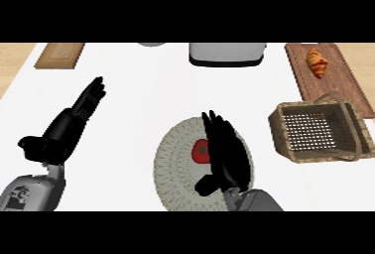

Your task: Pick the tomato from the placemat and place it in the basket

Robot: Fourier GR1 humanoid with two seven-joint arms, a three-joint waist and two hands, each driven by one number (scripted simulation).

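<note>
- Right robot hand: black, fingers straight and pressed together, pointing away up the counter; poised over the placemat, just right of the tomato and overlapping its right edge; nothing held.
- Tomato: red, lying on the placemat near its middle; right part hidden behind the right robot hand; contact with the fingers not determinable.
- Placemat: round, pale woven; right half covered by the hand and forearm, lower rim cut off at the view's bottom.
- Basket: brown wicker with handle, mesh floor, nothing visible inside; to the right of the placemat, apart from it.
- Left robot hand: open, fingers straight and raised, resting at the view's left, well apart from the tomato.
- Counter: white top carrying all items.
- Cutting board at far right with a croissant on it; second wooden board at far left; grey appliance at the top edge, partly cut off, identity unclear.
- Step in hand, judged: approach to the grasp; tomato not yet lifted.
- Next move, judged: fingers and thumb to curl round the tomato, then a lift and a carry rightward over the basket rim.
- Thumb position on the right robot hand hard to make out against the black palm.
</note>
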